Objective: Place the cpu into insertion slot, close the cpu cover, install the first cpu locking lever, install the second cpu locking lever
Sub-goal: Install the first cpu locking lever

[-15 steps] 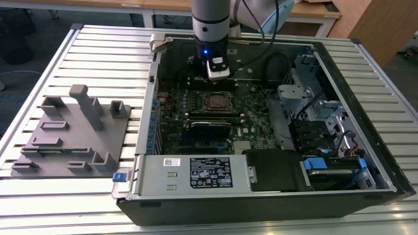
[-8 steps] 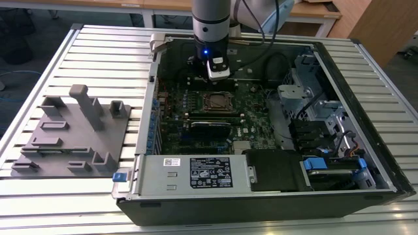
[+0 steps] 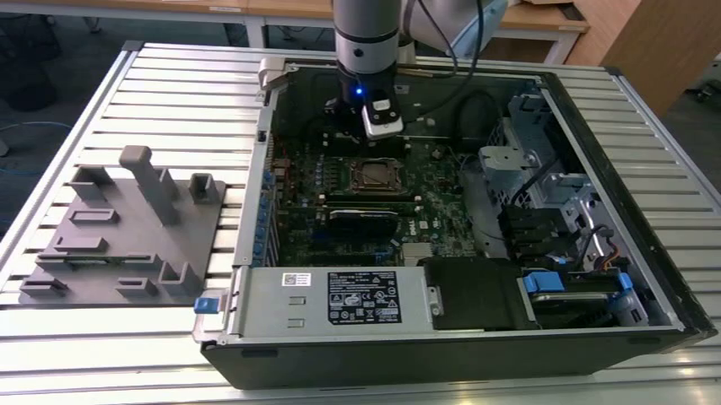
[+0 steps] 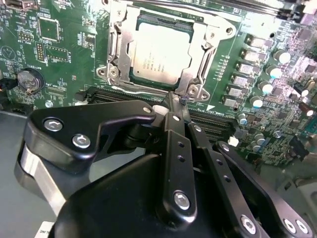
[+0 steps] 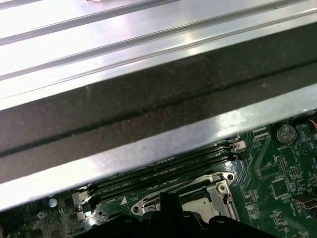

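The cpu, a silver-grey square, lies flat in the insertion slot on the green board inside the open computer case. The cpu cover, a silvery frame, lies down around its edges. My gripper hangs just above the board with its black fingers drawn together, the tips at the socket's edge on the side of the memory slots, beside a small bent metal end. In the exterior view the gripper sits just behind the socket. The first wrist view has the cover close past the gripper's dark tip.
Long black memory slots run beside the socket, close under the fingers. A coin battery sits on the board. The case wall rises near the socket. A power supply, a drive cage and a grey fixture tray surround the work area.
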`<control>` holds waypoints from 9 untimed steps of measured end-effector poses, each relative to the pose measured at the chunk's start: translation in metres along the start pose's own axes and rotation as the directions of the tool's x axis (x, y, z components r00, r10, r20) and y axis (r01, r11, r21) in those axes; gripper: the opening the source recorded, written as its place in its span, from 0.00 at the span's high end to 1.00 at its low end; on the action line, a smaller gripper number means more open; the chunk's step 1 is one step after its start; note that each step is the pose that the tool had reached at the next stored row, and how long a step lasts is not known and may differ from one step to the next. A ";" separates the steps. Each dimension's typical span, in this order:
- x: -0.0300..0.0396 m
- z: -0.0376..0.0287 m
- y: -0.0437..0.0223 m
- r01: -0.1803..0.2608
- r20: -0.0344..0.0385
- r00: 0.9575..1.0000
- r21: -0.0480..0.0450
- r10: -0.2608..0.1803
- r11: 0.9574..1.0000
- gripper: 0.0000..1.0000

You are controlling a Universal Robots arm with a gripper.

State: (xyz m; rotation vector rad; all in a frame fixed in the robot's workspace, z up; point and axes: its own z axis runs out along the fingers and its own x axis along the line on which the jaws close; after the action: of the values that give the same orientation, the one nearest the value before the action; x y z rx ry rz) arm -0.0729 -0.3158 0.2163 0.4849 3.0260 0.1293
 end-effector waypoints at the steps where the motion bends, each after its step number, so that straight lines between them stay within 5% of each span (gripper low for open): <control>1: -0.0007 0.0004 0.0002 0.005 0.000 1.000 0.002 -0.005 1.000 0.90; 9: -0.0088 0.0045 0.0026 0.032 0.002 0.999 0.014 -0.032 0.999 0.90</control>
State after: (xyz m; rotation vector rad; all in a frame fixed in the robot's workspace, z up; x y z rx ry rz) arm -0.0634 -0.3158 0.2126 0.4376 3.0328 0.1051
